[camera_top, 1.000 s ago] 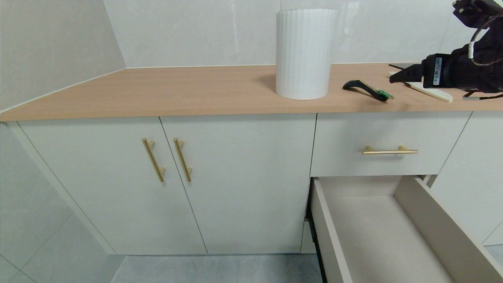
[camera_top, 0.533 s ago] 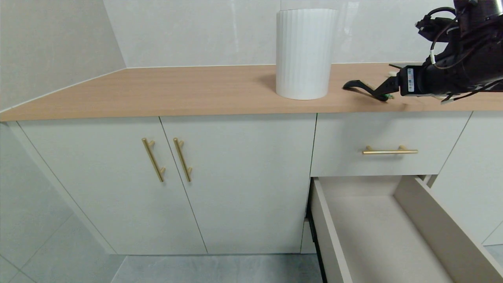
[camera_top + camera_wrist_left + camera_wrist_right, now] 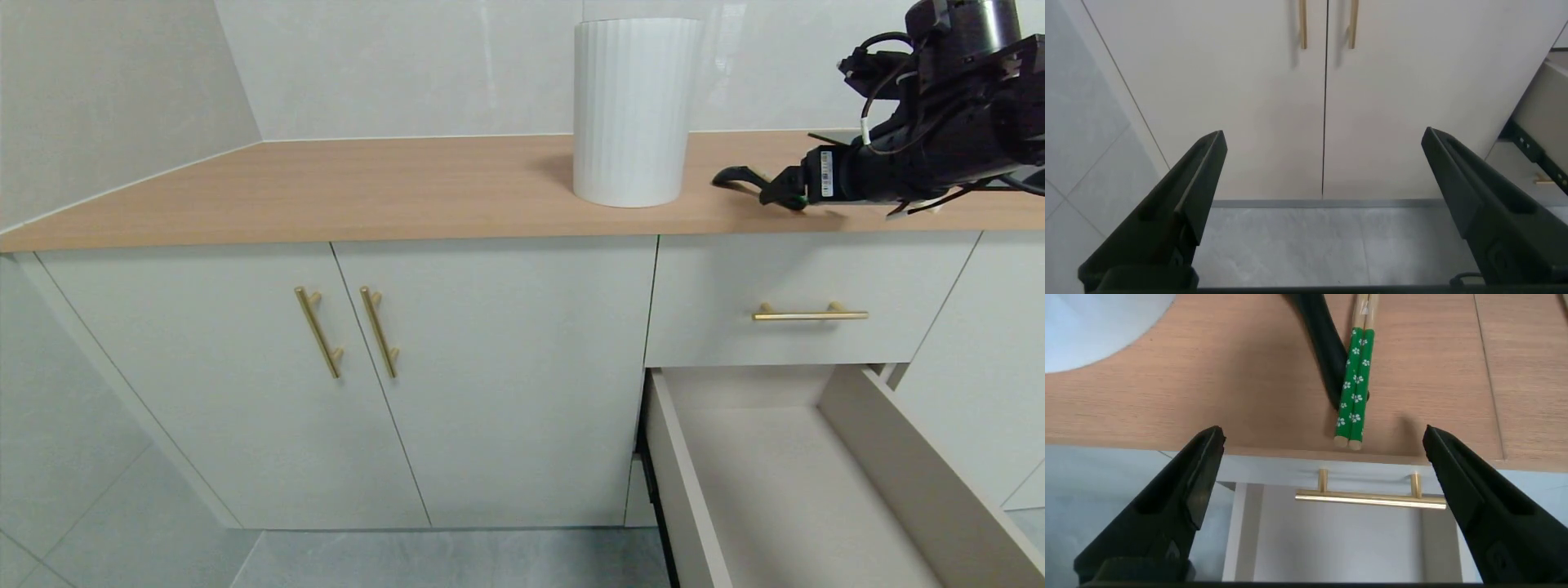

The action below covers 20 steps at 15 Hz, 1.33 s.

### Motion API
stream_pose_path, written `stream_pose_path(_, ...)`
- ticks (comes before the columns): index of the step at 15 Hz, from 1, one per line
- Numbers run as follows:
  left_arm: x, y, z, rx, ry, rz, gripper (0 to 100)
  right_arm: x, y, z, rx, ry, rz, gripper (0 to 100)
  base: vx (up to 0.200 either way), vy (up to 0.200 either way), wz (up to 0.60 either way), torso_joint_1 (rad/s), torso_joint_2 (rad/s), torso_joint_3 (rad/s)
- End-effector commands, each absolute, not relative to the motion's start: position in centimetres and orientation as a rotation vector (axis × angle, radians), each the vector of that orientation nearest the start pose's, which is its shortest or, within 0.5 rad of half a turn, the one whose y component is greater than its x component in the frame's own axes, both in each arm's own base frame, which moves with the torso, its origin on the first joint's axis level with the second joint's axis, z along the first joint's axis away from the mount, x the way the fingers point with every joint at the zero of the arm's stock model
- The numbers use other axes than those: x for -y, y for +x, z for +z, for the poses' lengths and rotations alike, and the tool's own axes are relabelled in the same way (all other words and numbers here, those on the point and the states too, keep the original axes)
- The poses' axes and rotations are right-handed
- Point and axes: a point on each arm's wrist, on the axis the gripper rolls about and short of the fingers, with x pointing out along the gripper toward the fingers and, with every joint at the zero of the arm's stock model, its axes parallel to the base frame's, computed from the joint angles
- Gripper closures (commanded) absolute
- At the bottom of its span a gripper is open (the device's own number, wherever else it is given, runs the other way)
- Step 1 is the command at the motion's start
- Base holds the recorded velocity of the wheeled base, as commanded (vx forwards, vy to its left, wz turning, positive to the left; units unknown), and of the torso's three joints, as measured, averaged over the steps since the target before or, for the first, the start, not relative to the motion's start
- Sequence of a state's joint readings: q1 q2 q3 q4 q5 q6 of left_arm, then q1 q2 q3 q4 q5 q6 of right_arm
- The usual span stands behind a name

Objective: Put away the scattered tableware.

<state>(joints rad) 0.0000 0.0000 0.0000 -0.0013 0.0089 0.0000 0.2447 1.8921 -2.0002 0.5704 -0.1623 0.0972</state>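
R gripper (image 3: 782, 196) sat at upper right of the head frame, low over the front edge of the wood countertop (image 3: 367, 184), jaws spread wide & holding nothing. In the R wrist view the gripper (image 3: 1323, 437) had its two black fingers either side of a pair of chopsticks (image 3: 1355, 384) w/ green flower-print ends, apart from both fingers. The chopsticks lay side by side, touching each other, ends near the counter's front edge. A black utensil (image 3: 735, 175), prob. a spoon or ladle, lay just beside them, its handle (image 3: 1321, 351) touching the sticks near the green part. A tall white ribbed container (image 3: 633, 110) stood upright on the counter at top centre, near the utensil. Below the counter, right of centre: a shut drawer w/ gold bar handle (image 3: 808, 313); under it, at lower right, an open drawer (image 3: 784, 490). L gripper (image 3: 1323, 140) was also open & held nothing, low in front of two cabinet doors (image 3: 367, 384) w/ gold handles, grey tile floor (image 3: 1315, 245) below it.
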Motion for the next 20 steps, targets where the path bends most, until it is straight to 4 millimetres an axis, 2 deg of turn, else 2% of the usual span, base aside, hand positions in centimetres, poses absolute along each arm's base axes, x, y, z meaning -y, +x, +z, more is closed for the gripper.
stream_pose_path(1, 0.0, -2.3, 7.6, 0.000, 0.000, 0.009, 0, -8.2, 34.4, 33.1, -0.462, 0.000, 0.058, 0, 0.000, 0.000, 0.00, 0.000, 0.00, 0.000)
stream_pose_path(4, 0.0, -2.3, 7.6, 0.000, 0.000, 0.009, 0, -8.2, 34.5, 32.9, -0.466, -0.001, 0.056, 0, 0.000, 0.000, 0.00, 0.000, 0.00, 0.000)
stream_pose_path(5, 0.0, -2.3, 7.6, 0.000, 0.000, 0.008, 0, -8.2, 34.5, 32.9, -0.466, -0.001, 0.056, 100, 0.000, 0.000, 0.00, 0.000, 0.00, 0.000)
stream_pose_path(11, 0.0, -2.3, 7.6, 0.000, 0.000, 0.009, 0, -8.1, 34.4, 33.1, -0.465, 0.002, 0.053, 100, 0.000, 0.000, 0.00, 0.000, 0.00, 0.000)
stream_pose_path(15, 0.0, -2.3, 7.6, 0.000, 0.000, 0.009, 0, -7.9, 33.7, 33.9, -0.435, 0.005, 0.029, 100, 0.000, 0.000, 0.00, 0.000, 0.00, 0.000)
stream_pose_path(18, 0.0, -2.3, 7.6, 0.000, 0.000, 0.009, 0, -7.3, 31.6, 36.0, -0.377, 0.039, 0.028, 100, 0.000, 0.000, 0.00, 0.000, 0.00, 0.000)
stream_pose_path(19, 0.0, -2.3, 7.6, 0.000, 0.000, 0.009, 0, -6.8, 29.4, 37.8, -0.324, 0.058, 0.034, 100, 0.000, 0.000, 0.00, 0.000, 0.00, 0.000)
stream_pose_path(20, 0.0, -2.3, 7.6, 0.000, 0.000, 0.008, 0, -6.4, 27.6, 38.6, -0.305, 0.063, 0.041, 100, 0.000, 0.000, 0.00, 0.000, 0.00, 0.000)
